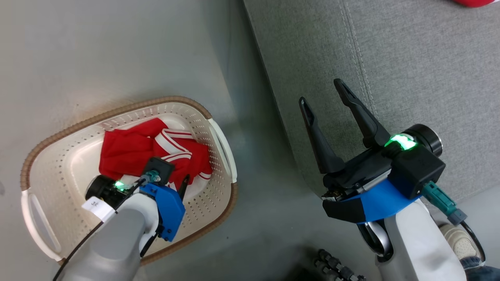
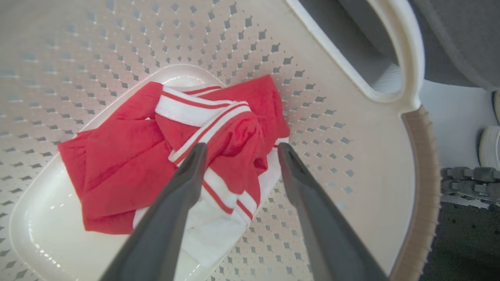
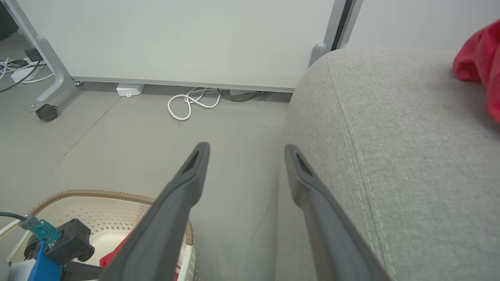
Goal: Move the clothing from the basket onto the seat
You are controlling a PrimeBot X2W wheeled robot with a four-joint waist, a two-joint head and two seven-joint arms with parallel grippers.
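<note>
Beside the grey sofa (image 1: 429, 78), on the bare floor (image 1: 117, 47), the laundry job stands about half done, by my reading from the remote desk. One red garment (image 3: 478, 66) lies on the seat cushion, at the far right edge of the right wrist view. The striped red piece (image 1: 129, 152), trimmed in white bands, lies crumpled on the bottom of the cream basket (image 1: 117, 109) with its brown woven-look rim. I can make out no lettering on either piece, so I cannot say which is the jersey. My left claw (image 2: 242, 152) reaches down inside the basket, its two dark fingers spread apart on either side of a bunched, striped fold of that piece. The fold sits between the tips, but the jaws are not closed on it and nothing is gripped. Whether the tips press into the cloth or hang just above it, I cannot tell from the left wrist view. My right claw (image 1: 322, 93) is spread wide and empty, held over the sofa's rounded edge near the stitched seam. As far as I can see it touches nothing. Left to do, as I judge it: pinch the fold, lift the piece out over the rim, carry it across the strip of floor between basket and sofa, and let it go on the cushion.
</note>
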